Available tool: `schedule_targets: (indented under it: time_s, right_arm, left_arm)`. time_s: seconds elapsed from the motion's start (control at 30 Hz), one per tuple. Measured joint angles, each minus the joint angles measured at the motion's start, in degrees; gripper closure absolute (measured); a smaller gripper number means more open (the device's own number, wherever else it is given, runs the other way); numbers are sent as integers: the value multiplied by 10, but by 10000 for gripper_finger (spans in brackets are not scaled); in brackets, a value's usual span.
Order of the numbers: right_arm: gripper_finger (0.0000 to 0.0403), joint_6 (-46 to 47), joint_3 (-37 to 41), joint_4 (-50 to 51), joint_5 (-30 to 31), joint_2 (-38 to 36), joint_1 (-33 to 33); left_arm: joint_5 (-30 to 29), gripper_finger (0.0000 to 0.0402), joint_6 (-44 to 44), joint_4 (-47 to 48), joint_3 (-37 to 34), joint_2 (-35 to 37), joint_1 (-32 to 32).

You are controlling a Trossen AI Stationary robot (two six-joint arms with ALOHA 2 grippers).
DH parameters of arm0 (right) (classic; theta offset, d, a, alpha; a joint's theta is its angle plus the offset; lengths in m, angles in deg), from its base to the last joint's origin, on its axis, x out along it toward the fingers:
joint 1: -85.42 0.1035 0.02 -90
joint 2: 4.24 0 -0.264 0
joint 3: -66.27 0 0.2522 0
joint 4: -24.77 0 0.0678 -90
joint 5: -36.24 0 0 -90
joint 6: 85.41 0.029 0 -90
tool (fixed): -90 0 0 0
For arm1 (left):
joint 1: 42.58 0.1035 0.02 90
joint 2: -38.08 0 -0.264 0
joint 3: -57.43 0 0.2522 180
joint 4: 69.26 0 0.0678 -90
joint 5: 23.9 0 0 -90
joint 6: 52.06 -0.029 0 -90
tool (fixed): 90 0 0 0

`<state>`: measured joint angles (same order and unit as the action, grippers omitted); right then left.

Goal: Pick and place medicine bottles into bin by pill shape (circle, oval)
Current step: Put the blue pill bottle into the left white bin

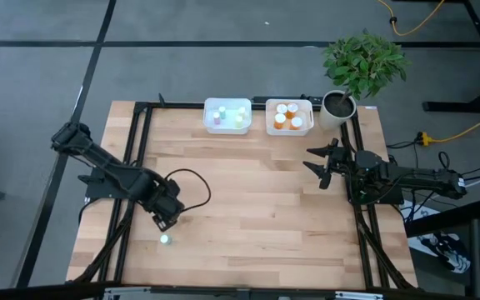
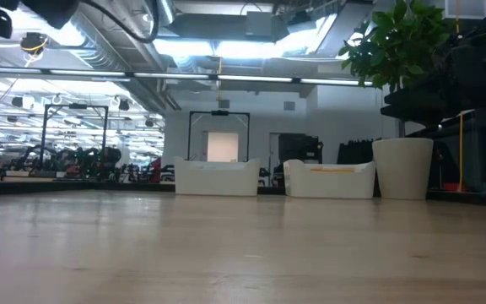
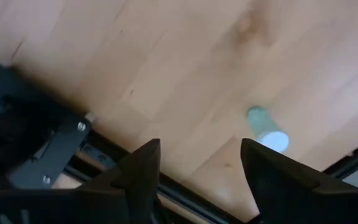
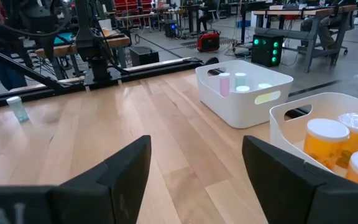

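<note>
One tiny pale green vial with a white top (image 1: 165, 240) stands on the table near its near left part; it also shows in the left wrist view (image 3: 266, 129) and the right wrist view (image 4: 17, 109). My left gripper (image 1: 167, 222) hangs open just beyond it, touching nothing. Several tiny vials (image 1: 227, 116) stand in the left white bin (image 1: 209, 125). Several orange bottles with white caps (image 1: 288, 117) stand in the right white bin (image 1: 270, 127). My right gripper (image 1: 320, 165) is open and empty at the table's right side.
A potted plant (image 1: 358, 71) in a white pot stands at the far right corner, beside the right bin. Black frame rails (image 1: 136, 158) run along the table's left, right and far edges. The wide wooden middle of the table (image 1: 248, 200) is bare.
</note>
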<state>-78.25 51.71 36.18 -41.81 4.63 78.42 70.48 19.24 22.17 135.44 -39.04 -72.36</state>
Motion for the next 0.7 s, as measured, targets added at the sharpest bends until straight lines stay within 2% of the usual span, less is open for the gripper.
schedule_targets:
  time_s: [0.23,0.47,0.57,0.7]
  right_arm:
    - [148,0,0,0,0,0,0]
    - [148,0,0,0,0,0,0]
    - [148,0,0,0,0,0,0]
    - [148,0,0,0,0,0,0]
  left_arm:
    - [-59,164,-72,-99,-8,0,-57]
    - [-64,169,-73,-102,-8,-2,-135]
    - [-62,170,-58,-102,-8,-2,-172]
    - [-62,170,6,-102,-8,-2,-211]
